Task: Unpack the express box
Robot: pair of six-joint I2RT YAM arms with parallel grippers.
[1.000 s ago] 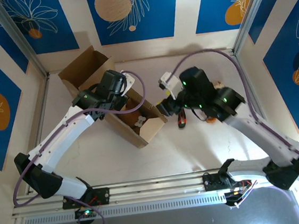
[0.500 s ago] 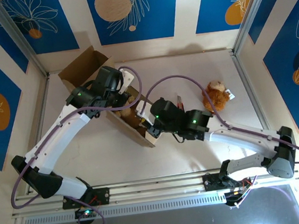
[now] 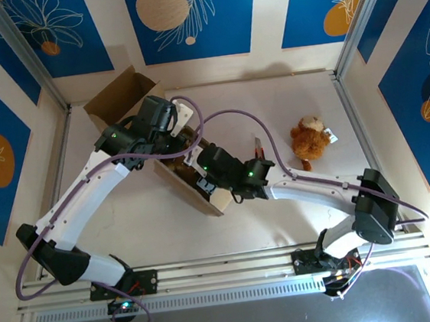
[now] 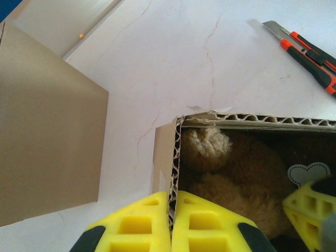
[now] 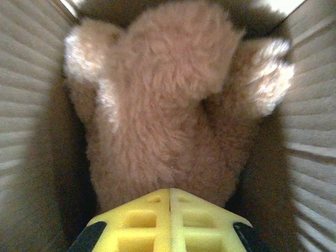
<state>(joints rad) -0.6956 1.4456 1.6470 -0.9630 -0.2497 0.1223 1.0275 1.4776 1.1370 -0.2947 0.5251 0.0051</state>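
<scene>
The open cardboard express box (image 3: 192, 196) lies at centre-left of the table. My left gripper (image 4: 173, 210) is shut on the box's corrugated side wall (image 4: 177, 157), and it also shows from above (image 3: 173, 145). A brown plush toy (image 5: 168, 105) lies inside the box (image 4: 236, 173). My right gripper (image 5: 169, 193) reaches down into the box, shut. Its tips press against the toy's fur, and nothing shows between the fingers. From above, the right gripper (image 3: 203, 179) is over the box opening. One of its yellow fingers (image 4: 307, 210) shows in the left wrist view.
A second brown plush toy (image 3: 309, 137) lies on the table at the right. A utility knife with an orange and black handle (image 3: 258, 147) lies just right of the box (image 4: 310, 52). The box's large flap (image 3: 119, 94) stands open at the back left.
My right arm has swung left from beside the plush toy on the table and gone down into the box, and its jaws have shut. My left gripper has kept its hold on the wall.
</scene>
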